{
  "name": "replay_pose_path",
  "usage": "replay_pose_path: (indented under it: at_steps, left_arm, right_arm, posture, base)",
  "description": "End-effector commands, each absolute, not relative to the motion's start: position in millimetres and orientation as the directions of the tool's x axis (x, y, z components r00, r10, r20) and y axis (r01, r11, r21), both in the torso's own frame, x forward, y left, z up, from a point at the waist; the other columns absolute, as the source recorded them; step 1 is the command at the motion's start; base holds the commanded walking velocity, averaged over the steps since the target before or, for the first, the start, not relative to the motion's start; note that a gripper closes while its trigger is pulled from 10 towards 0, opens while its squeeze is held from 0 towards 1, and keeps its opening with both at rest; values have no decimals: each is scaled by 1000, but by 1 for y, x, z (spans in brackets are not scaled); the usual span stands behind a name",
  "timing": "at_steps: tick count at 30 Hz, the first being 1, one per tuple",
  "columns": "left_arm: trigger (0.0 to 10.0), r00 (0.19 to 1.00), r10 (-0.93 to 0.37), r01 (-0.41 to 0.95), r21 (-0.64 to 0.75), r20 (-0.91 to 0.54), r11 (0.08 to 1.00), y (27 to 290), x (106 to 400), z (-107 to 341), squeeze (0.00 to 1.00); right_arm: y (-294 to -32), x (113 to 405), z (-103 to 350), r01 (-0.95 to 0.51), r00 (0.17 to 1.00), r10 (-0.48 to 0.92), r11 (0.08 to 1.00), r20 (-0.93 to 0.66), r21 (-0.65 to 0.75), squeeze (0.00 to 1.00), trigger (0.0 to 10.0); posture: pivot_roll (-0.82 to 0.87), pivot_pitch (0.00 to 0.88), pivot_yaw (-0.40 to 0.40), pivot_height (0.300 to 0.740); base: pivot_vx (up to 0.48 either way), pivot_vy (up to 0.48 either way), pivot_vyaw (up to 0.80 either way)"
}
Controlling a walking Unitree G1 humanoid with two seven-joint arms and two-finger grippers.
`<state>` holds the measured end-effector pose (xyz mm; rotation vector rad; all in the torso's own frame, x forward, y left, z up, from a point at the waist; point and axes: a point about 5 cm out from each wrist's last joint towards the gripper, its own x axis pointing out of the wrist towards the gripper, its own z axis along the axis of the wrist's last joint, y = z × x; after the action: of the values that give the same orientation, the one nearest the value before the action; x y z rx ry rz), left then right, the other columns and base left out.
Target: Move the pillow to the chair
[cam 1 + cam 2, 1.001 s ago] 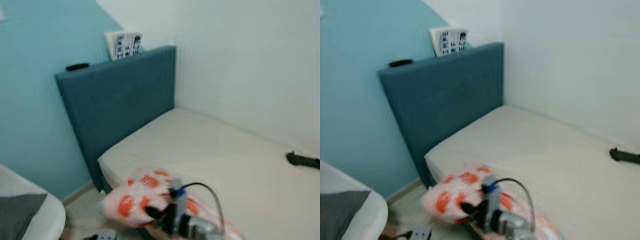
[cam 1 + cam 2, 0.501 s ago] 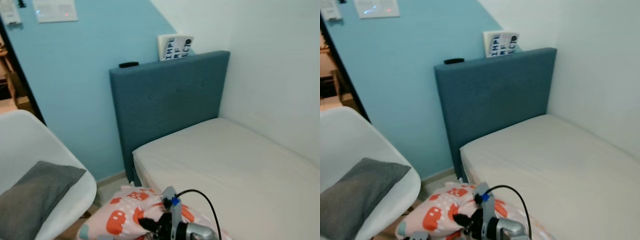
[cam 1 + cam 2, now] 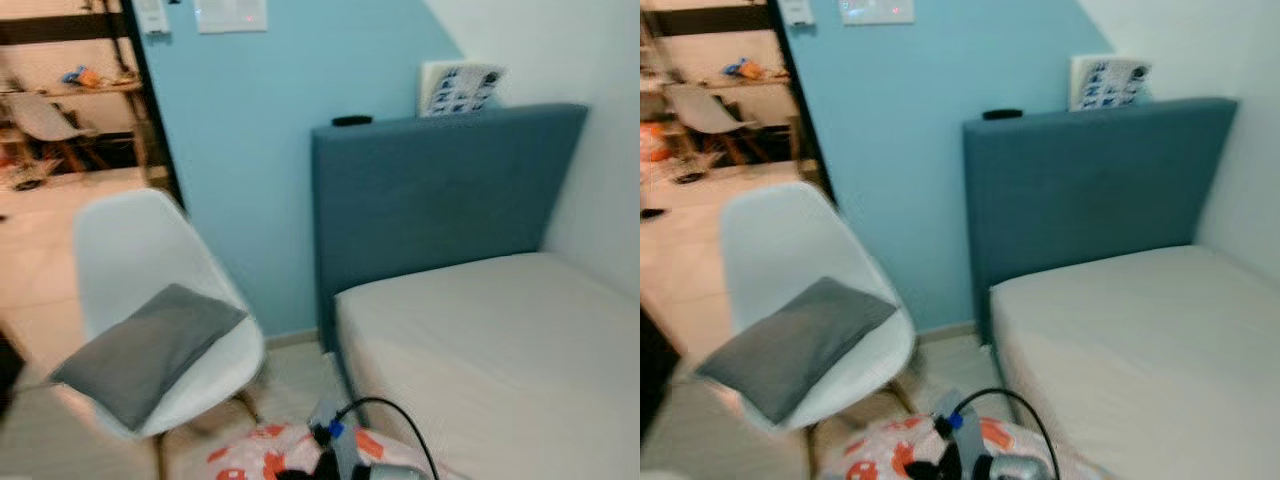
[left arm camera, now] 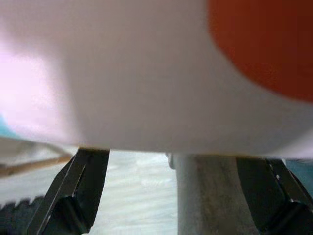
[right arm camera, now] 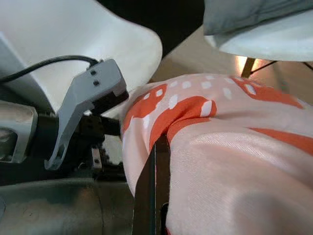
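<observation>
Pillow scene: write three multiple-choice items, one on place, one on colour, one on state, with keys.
1. Where is the pillow?
A. on the bed
B. low in front of the robot, near the chair
C. on the headboard

2. What colour is the cushion on the chair?
A. grey
B. red
C. yellow

3. What is the right tool doing?
A. hanging free
B. gripping the pillow
C. holding a book

Key: B, it sits below the chair's seat; A, grey against the white seat; B, a finger presses into the fabric.
</observation>
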<state>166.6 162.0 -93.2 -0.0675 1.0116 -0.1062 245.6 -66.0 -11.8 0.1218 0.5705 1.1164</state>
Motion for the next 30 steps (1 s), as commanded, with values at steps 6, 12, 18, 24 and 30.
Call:
replay_pose_path:
  at_steps: [6, 12, 18, 24, 30]
  left_arm:
    - [10000, 523, -121, 67, -100, -844, 993, 162, 168, -93, 0]
    - [10000, 520, -122, 69, -100, -845, 993, 161, 168, -93, 0]
    - [10000, 516, -118, 66, -98, -848, 993, 162, 165, -94, 0]
    - [10000, 505, -116, 63, -98, -855, 993, 162, 160, -96, 0]
    - [10000, 493, -123, 69, -102, -861, 992, 159, 156, -98, 0]
  right_arm:
    - [-55, 250, -4, -853, 315, 884, 423, -345, 306, 0, 10000]
    - [-65, 239, -24, -818, 336, 812, 503, -478, 280, 0, 10000]
    - [-86, 227, -42, -765, 359, 722, 591, -591, 257, 0, 10000]
    - [-114, 208, -64, -710, 361, 572, 680, -736, 180, 0, 10000]
    - [-127, 191, -75, -633, 353, 516, 746, -780, 207, 0, 10000]
  posture:
    - [-92, 25, 24, 730]
    - [-87, 19, 18, 730]
    - [-80, 19, 10, 730]
    - [-92, 16, 2, 730]
    - [-103, 24, -2, 730]
  base:
    - [0, 0, 763]
    - [0, 0, 763]
    - [0, 0, 763]
    - [0, 0, 763]
    - [0, 0, 763]
